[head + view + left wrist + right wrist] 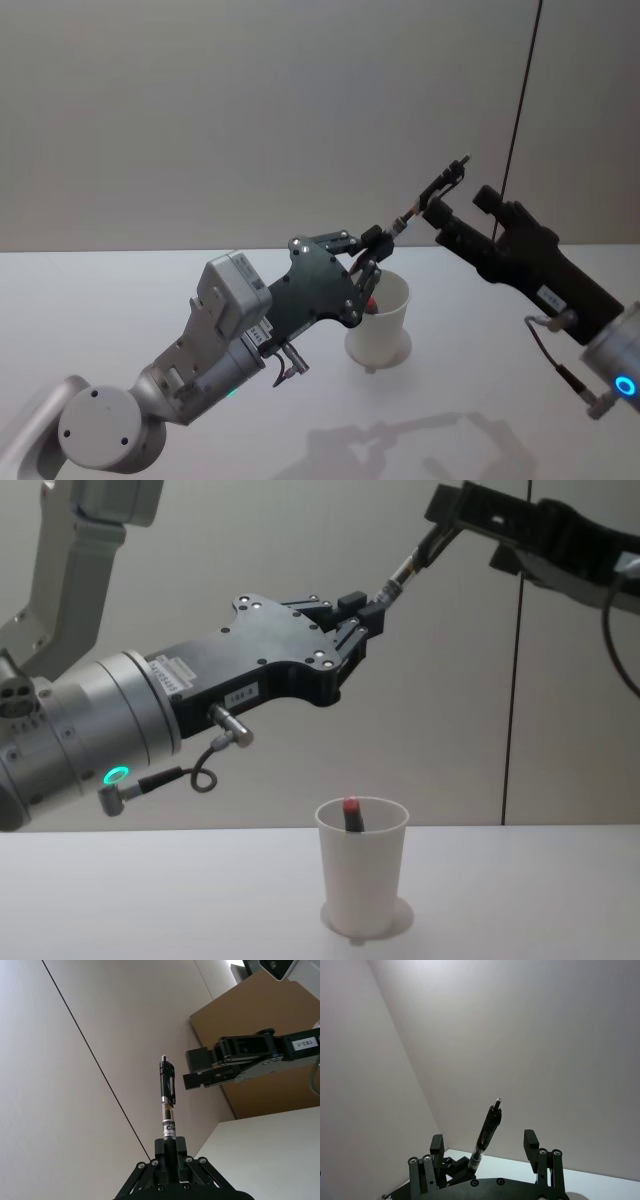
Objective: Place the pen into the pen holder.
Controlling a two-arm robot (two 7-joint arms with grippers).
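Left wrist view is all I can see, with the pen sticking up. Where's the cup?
Observer: The cup stands on the table, below the left gripper, which holds the pen high above it.
Operator: Is it empty?
Observer: No, a dark red-topped thing stands inside.
Operator: Is the other gripper grabbing my pen?
Observer: No. The right gripper has its jaws open, one on each side of the pen, apart from it.

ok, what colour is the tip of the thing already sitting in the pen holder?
Red, on a dark body, inside the white pen holder. Chest view shows it best.
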